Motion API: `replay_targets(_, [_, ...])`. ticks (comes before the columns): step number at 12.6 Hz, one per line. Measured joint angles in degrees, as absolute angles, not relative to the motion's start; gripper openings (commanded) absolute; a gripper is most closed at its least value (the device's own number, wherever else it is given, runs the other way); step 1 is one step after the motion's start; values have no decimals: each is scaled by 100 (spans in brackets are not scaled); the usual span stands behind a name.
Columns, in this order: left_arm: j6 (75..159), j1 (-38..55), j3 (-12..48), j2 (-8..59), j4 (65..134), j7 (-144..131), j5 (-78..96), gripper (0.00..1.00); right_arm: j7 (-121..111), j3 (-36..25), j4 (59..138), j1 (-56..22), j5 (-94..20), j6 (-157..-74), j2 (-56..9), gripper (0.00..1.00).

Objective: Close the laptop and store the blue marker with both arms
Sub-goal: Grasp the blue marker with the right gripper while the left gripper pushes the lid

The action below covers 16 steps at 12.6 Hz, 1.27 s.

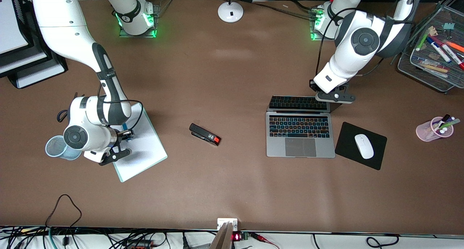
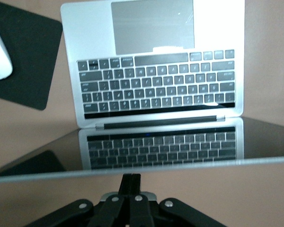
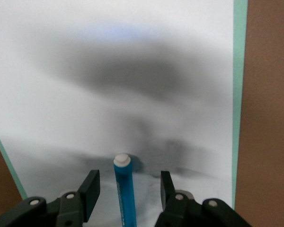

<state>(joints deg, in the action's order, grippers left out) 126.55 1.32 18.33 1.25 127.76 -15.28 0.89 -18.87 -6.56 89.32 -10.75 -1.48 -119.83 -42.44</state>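
Brown table point(image 1: 232, 78): wide bare top carrying everything listed here.
Right arm point(image 1: 65, 35): reaches from its base to the notepad near its own end of the table.
Left arm point(image 1: 362, 42): bends down from its base to the upper edge of the laptop screen.
Laptop point(image 1: 300, 136): silver-grey, open, keyboard lit, screen raised but tilted; it sits toward the left arm's end, just beside the mouse pad.
Notepad point(image 1: 145, 147): white sheet with a pale green border, lying flat under the right gripper.
Mouse pad point(image 1: 349, 142): black, with a white mouse point(image 1: 363, 146) resting on it.
Wire tray point(image 1: 431, 66): mesh, at the left arm's end, holding assorted pens.
Mesh cup point(image 1: 58, 147): blue, touching or just beside the notepad's edge, partly hidden by the right arm.
Pink cup point(image 1: 431, 130): holds several pens, nearer the front camera than the wire tray.
Stapler point(image 1: 204, 134): black with a red end, lying between notepad and laptop.
Left gripper point(image 2: 130, 189): fingers pressed together, nothing between them, just above the screen's top edge.
Right gripper point(image 3: 128, 187): fingers spread apart either side of the marker, not touching it.
Marker point(image 3: 124, 189): blue with a white end, lying on the notepad between the right fingers.
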Motion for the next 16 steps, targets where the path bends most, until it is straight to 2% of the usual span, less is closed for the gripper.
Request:
replay_targets(3, [12921, 132, 1834, 236, 12759, -1530, 89, 0, -1887, -655, 8933, -1076, -148, -12052, -4265, 54])
replay_targets(8, [13386, 128, 1831, 379, 12674, -1530, 89, 0, -1887, -654, 8934, -1082, -148, -12053, -4313, 41])
replay_targets(12, [13524, 114, 1816, 872, 12162, -1529, 36, 0, -1888, -644, 8934, -1115, -148, -12053, -4314, 40])
replay_targets(16, [13930, 97, 1807, 1261, 12066, -1528, 12, 0, -1888, -644, 8936, -1129, -148, -12055, -4332, 35])
